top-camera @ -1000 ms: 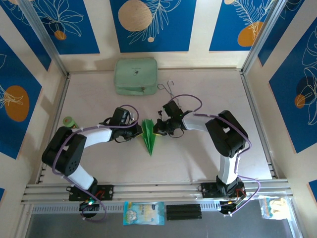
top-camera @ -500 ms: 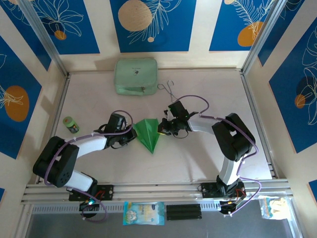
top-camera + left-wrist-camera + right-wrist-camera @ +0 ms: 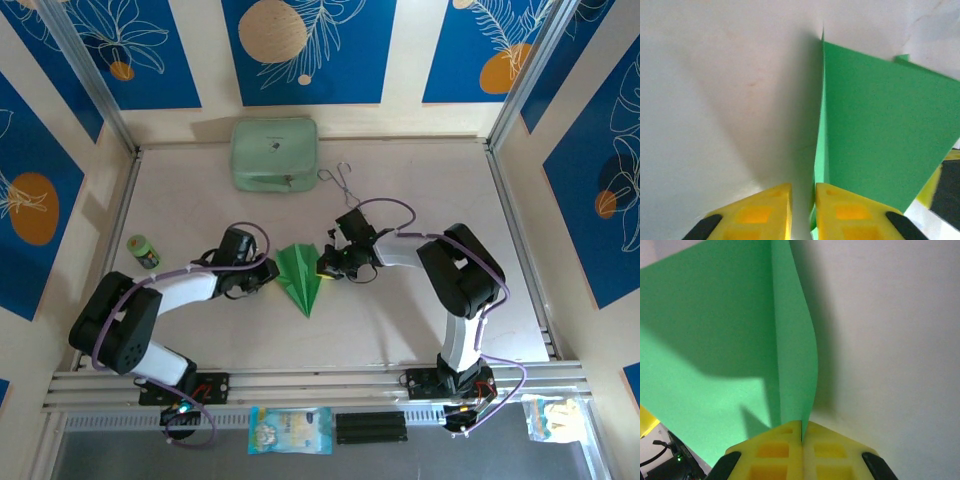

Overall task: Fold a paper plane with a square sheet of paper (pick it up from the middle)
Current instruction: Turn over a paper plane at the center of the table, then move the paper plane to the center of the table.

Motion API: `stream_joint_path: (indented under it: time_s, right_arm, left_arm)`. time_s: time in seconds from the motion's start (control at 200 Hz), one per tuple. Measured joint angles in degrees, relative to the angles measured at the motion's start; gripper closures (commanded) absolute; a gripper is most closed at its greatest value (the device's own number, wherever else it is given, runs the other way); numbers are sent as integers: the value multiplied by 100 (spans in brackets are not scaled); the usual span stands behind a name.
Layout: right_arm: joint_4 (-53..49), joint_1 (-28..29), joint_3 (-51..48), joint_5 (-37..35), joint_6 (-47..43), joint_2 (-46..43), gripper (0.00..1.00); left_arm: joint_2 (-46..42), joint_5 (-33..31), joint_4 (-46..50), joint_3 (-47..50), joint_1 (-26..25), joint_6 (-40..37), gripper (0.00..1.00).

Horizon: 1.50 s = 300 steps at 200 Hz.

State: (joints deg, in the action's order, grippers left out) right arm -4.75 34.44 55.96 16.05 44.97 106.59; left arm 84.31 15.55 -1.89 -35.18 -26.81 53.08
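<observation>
The plane (image 3: 303, 280) lies on the counter (image 3: 400, 320) between the two end effectors. Its nose points toward the arm bases and its wings spread into a broad wedge. The left end effector (image 3: 268, 276) sits low at the plane's left edge. The right end effector (image 3: 326, 264) sits at its right edge, just across from the left one.

From the left wrist, the left end effector (image 3: 803, 192) stands narrowly parted, with bare counter showing in the slit between its yellow fingers (image 3: 762, 212). The plane (image 3: 880, 130) spreads ahead of it and to one side. A thin upright fold edge runs back along the inner face of the finger nearer the paper. I cannot tell whether that finger presses it.

From the right wrist, the right end effector (image 3: 802, 427) is clamped tight on a narrow flap of the plane (image 3: 715, 340). The flap curves up out of the closed fingers, and the rest of the green sheet fans out ahead.

Well beyond both end effectors, a mint case (image 3: 274, 153) rests at the far edge of the counter, with wire tongs (image 3: 340, 180) just beside it. A small green roll (image 3: 143, 252) stands well out to the left of the left end effector.
</observation>
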Motion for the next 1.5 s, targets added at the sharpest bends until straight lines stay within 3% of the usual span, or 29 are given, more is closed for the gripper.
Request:
stream_joint_path:
  time_s: [0.25,0.45,0.77,1.151,1.501]
  right_arm:
    - [-85,39,109,7,-24,0,95]
    - [-107,44,181,4,-46,0,95]
    - [-131,48,216,4,-48,0,95]
    - [-149,48,216,4,-63,0,95]
    - [-149,48,216,4,-61,0,95]
  left_arm:
    - [-717,2,374,-136,-68,-151,73]
    - [-890,31,396,-70,-470,-103,73]
    - [-420,214,149,31,-870,105,69]
    - [-160,251,42,28,-931,162,62]
    - [177,673,-507,26,-1001,315,62]
